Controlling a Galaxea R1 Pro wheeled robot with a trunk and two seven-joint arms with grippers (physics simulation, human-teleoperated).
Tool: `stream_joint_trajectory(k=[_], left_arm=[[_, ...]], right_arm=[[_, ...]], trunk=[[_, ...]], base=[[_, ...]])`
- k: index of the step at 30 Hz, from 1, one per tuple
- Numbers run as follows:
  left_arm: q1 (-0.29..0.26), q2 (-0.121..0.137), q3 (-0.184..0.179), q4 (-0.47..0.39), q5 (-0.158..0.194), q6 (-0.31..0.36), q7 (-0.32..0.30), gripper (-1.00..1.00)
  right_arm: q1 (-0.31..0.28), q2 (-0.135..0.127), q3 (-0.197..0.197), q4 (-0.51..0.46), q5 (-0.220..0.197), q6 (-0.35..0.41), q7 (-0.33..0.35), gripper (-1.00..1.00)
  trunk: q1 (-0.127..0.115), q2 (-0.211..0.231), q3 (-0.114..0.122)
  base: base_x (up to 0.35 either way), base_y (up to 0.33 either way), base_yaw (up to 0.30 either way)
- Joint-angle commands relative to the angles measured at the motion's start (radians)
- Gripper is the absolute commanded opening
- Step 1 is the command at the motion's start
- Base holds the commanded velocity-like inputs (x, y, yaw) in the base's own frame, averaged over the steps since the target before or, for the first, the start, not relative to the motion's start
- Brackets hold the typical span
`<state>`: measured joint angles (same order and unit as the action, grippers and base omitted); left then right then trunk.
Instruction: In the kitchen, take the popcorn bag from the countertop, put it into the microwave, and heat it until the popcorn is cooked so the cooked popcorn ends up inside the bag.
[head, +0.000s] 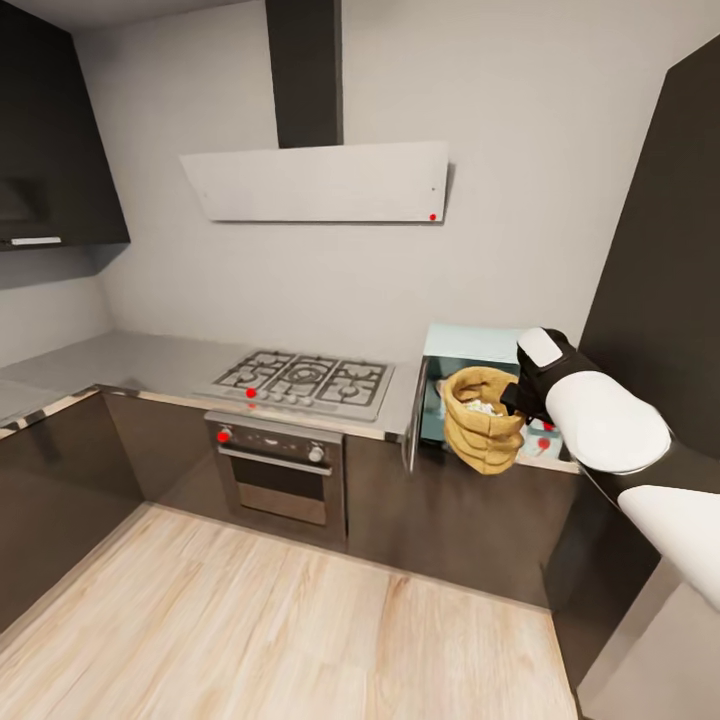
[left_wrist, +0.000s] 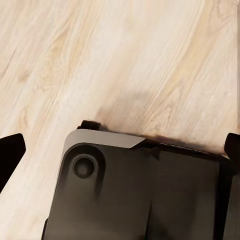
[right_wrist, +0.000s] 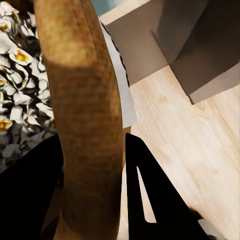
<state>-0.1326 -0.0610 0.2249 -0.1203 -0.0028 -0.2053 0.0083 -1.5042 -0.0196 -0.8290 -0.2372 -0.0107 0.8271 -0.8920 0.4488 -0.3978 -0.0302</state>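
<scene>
The tan popcorn bag (head: 483, 425) hangs in the air just in front of the pale mint-blue microwave (head: 470, 345), whose door (head: 414, 418) stands swung open to the left. White puffed popcorn (right_wrist: 20, 75) fills the bag. My right gripper (head: 514, 400) is shut on the bag's rolled rim (right_wrist: 85, 125), one black finger (right_wrist: 150, 190) outside and the other inside. The microwave sits on the grey countertop (head: 130, 360) at its right end. In the left wrist view my left gripper (left_wrist: 121, 147) is open, its fingertips wide apart over the wooden floor.
A steel gas hob (head: 305, 380) lies left of the microwave, above a built-in oven (head: 280, 470). A white hood (head: 315, 180) hangs overhead. A tall dark cabinet (head: 660, 250) stands at the right. My dark base (left_wrist: 140, 190) rests on the wooden floor (head: 250, 630).
</scene>
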Motion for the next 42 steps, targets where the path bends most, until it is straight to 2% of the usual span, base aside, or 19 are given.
stream_joint_trajectory(k=[1, 14, 22, 31, 42], left_arm=[[-0.001, 0.000, 0.002, 0.001, -0.001, -0.003, 0.001, 1.00], [-0.001, 0.000, 0.002, 0.001, -0.001, -0.003, 0.001, 1.00], [-0.001, 0.000, 0.002, 0.001, -0.001, -0.003, 0.001, 1.00], [-0.001, 0.000, 0.002, 0.001, -0.002, -0.003, 0.001, 1.00], [-0.001, 0.000, 0.002, 0.001, -0.002, -0.004, 0.001, 1.00]], right_arm=[[0.003, 0.000, -0.002, -0.001, -0.002, 0.004, -0.004, -1.00], [0.018, 0.000, -0.001, -0.002, -0.002, 0.004, -0.002, -1.00], [0.018, 0.000, -0.001, -0.002, -0.002, 0.004, -0.002, -1.00], [0.018, 0.000, -0.001, -0.002, -0.002, 0.004, -0.002, -1.00], [0.019, 0.000, -0.002, -0.002, -0.002, 0.004, -0.002, -1.00]], trunk=[[0.001, -0.002, -0.002], [0.001, -0.002, -0.002], [0.001, -0.002, -0.002], [0.001, -0.002, -0.002], [0.001, -0.002, -0.002]], base=[[0.332, -0.089, 0.000], [0.085, -0.017, 0.000], [0.261, 0.000, 0.000], [0.014, -0.001, 0.000], [0.053, -0.186, 0.000]])
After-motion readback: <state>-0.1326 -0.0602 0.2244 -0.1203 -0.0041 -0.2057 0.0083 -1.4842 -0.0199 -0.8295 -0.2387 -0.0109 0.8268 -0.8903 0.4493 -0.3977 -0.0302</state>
